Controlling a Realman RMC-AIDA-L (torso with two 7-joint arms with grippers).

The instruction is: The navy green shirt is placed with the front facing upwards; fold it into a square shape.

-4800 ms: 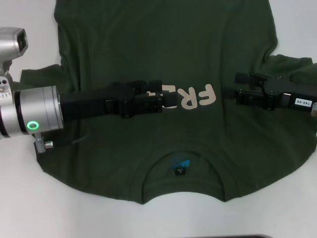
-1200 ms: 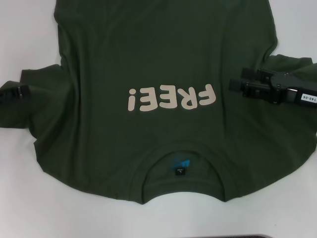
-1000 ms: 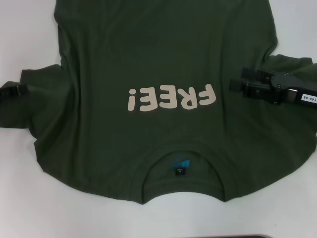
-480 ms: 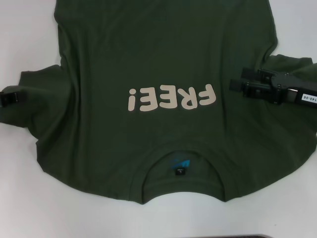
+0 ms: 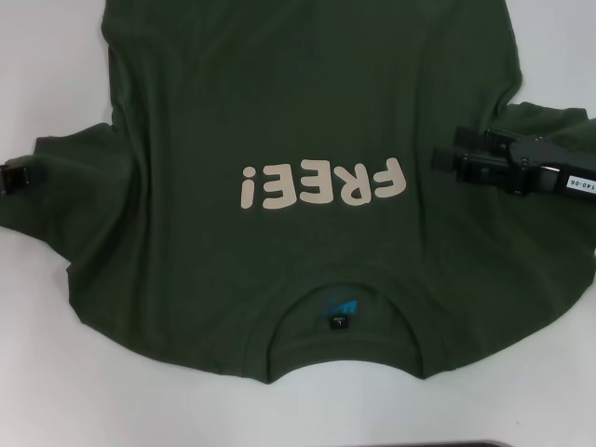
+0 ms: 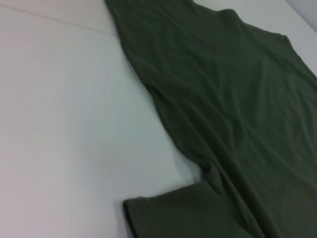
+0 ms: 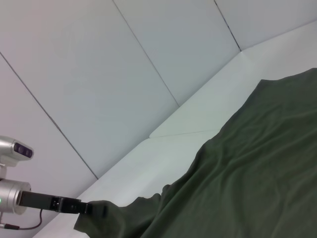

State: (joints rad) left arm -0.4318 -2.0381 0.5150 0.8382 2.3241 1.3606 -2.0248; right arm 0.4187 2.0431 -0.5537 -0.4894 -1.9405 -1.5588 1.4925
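Note:
The navy green shirt (image 5: 307, 102) lies spread on the white table, front up, collar toward me. Its pale letters (image 5: 321, 186) read upside down and the neck label (image 5: 337, 321) shows inside the collar. My left gripper (image 5: 11, 175) sits at the far left edge, at the end of the left sleeve, and looks shut on the cloth. From the right wrist view the left gripper (image 7: 89, 208) meets the sleeve tip of the shirt (image 7: 247, 173). My right gripper (image 5: 447, 149) hovers open above the right side of the body, near the armpit. The left wrist view shows the sleeve (image 6: 173, 213).
The white table (image 5: 56, 372) surrounds the shirt on the left, right and front. A dark strip (image 5: 484, 444) runs along the near edge. Pale wall panels (image 7: 124, 59) rise behind the table.
The left gripper left the chest and went to the left sleeve. Over the last second it drew further left and the sleeve stretched out flatter. The right gripper stayed put.

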